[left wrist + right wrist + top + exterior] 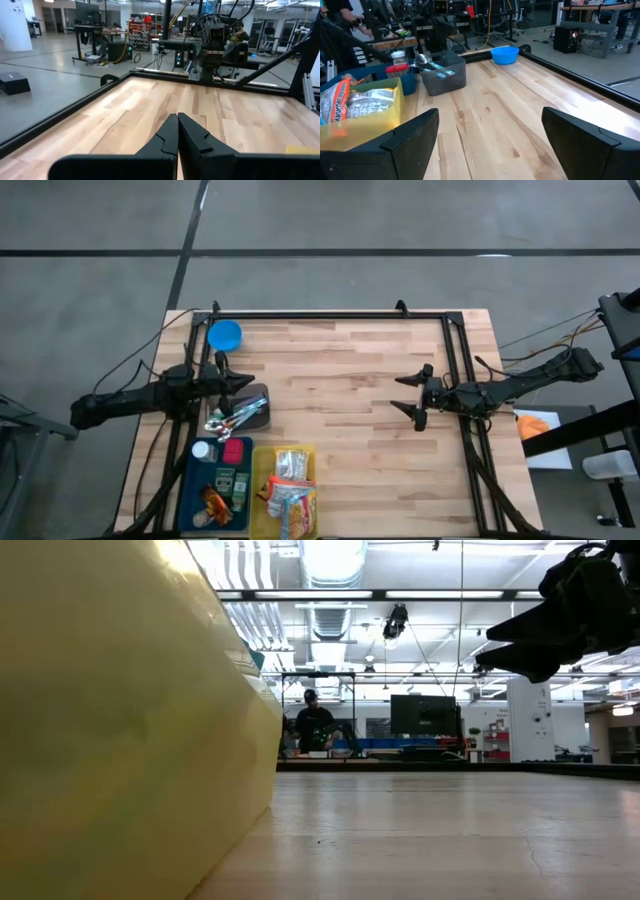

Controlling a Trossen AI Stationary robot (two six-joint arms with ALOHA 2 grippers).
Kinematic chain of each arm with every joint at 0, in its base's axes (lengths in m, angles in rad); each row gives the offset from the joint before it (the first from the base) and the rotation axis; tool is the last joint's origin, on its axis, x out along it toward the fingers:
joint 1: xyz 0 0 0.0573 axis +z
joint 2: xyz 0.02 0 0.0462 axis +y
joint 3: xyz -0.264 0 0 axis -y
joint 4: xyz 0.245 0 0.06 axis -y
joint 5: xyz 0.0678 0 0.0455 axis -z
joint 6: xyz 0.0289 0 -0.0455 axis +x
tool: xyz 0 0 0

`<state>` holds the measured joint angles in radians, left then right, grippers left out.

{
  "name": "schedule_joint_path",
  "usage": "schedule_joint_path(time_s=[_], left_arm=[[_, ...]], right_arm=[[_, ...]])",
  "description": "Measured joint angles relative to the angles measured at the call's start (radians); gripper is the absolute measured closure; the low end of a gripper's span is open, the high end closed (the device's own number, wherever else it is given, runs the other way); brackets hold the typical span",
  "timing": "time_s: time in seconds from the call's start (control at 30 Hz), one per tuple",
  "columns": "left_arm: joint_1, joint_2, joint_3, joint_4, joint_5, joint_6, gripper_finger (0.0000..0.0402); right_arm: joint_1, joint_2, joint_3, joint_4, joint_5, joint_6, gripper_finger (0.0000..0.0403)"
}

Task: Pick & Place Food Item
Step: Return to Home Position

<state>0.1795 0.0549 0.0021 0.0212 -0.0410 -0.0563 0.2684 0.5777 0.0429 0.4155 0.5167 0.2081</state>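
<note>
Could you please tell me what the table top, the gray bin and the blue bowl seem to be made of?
The pale table top looks wooden: joined strips, visible grain, satin finish. The gray rectangular bin is probably plastic: smooth, matte walls. The round blue bowl is probably plastic: uniform colour, slight gloss.

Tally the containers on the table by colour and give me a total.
Blue: 2 (blue bowl, blue bin)
Gray: 1 (gray bin)
Yellow: 1 (yellow bin)
Total: 4
</note>
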Motion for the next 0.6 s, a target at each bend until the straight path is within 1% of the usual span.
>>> schedule_joint_path(time_s=[0.6], left_arm=[[0.0, 0.002, 0.0, 0.0, 0.0, 0.003, 0.04]], right_arm=[[0.0, 0.0, 0.0, 0.001, 0.0, 0.0, 0.0052]])
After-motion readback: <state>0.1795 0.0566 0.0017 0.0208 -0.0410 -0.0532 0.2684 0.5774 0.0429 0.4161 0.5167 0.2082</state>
